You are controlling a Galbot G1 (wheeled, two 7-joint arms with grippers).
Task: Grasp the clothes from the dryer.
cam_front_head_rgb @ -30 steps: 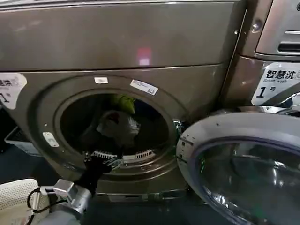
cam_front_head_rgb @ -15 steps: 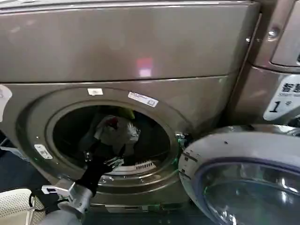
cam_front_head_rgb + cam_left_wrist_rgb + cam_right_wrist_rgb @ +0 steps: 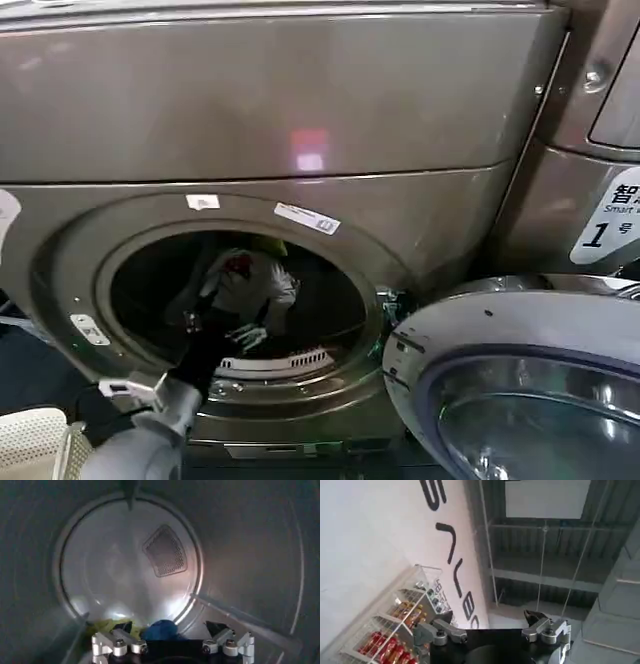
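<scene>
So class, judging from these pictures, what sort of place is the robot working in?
Probably a self-service laundry: a front-loading dryer with its door open, a numbered machine beside it, clothes in the drum.

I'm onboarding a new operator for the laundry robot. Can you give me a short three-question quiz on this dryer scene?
1. True or false: the dryer door is closed.
2. Which gripper reaches into the drum? A) left B) right
3. What colours of clothes lie just ahead of the left gripper in its wrist view?

Key:
1. False: it hangs open at the right of the opening.
2. A: the left gripper is inside the opening, near the white garment; the right gripper points at a wall and shelves.
3. A blue piece and a yellow-green piece.
</scene>
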